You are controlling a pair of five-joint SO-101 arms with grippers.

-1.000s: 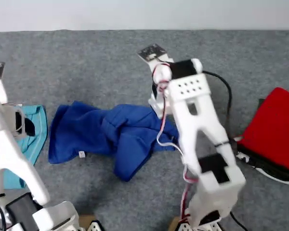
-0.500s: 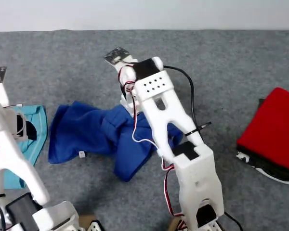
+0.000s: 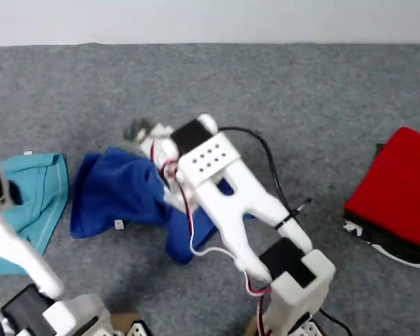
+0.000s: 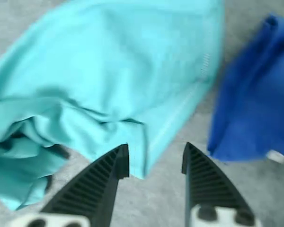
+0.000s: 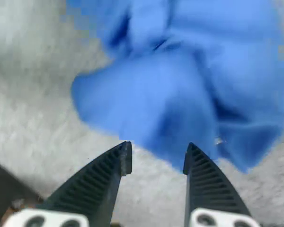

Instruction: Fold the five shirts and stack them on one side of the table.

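Jaws parted, empty: left over teal shirt [image 4: 109, 71], right over blue shirt [image 5: 180, 94].

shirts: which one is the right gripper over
The blue shirt, crumpled mid-table: the right gripper hangs open above it. The teal shirt lies below the left gripper; the red shirt sits off to one side.

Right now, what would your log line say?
left gripper: open, at teal shirt edge | right gripper: open, at blue shirt edge | blue shirt: crumpled | red shirt: folded
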